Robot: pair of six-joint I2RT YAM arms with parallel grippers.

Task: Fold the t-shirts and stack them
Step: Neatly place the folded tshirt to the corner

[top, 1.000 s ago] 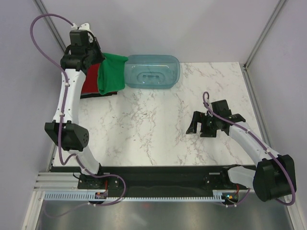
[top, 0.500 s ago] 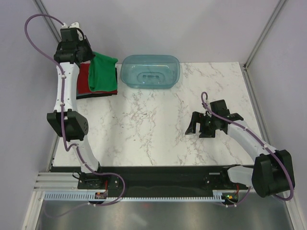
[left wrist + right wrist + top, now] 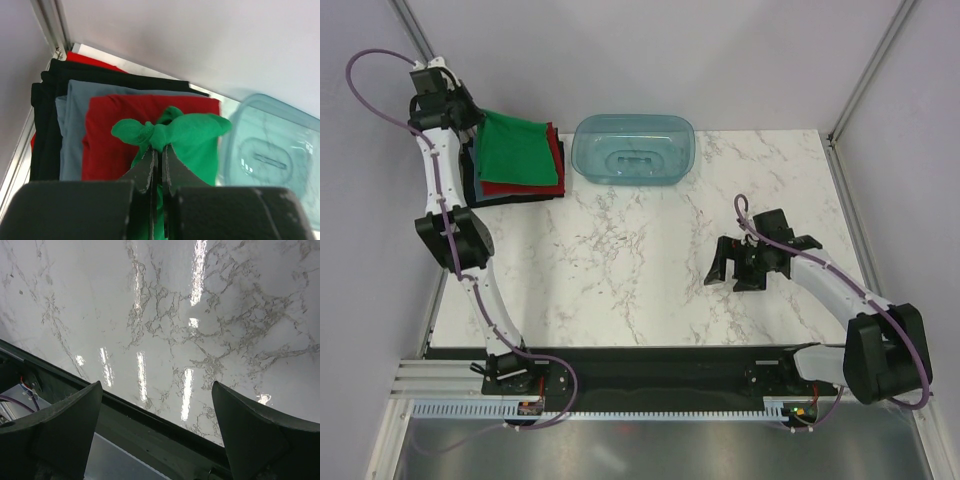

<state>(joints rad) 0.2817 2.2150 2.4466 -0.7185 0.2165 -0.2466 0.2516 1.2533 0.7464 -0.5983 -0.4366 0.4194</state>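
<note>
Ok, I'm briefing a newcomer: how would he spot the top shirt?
In the table's far left corner, beside the teal tub, is a shirt stack. Its top shirt, pinched by the left gripper, is the only green one.

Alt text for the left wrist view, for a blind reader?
The left gripper is shut on the bunched green t-shirt, over a stack: red t-shirt, light blue t-shirt, black t-shirt. A translucent teal tub sits to the right.

The green t-shirt (image 3: 518, 150) lay spread atop the folded stack at the far left corner of the counter (image 3: 650, 260), one bunched edge pinched in my left jaws. Under it lay the red t-shirt (image 3: 105, 142), the light blue t-shirt (image 3: 72, 130) and the black t-shirt (image 3: 46, 130), edges stepped.
</note>
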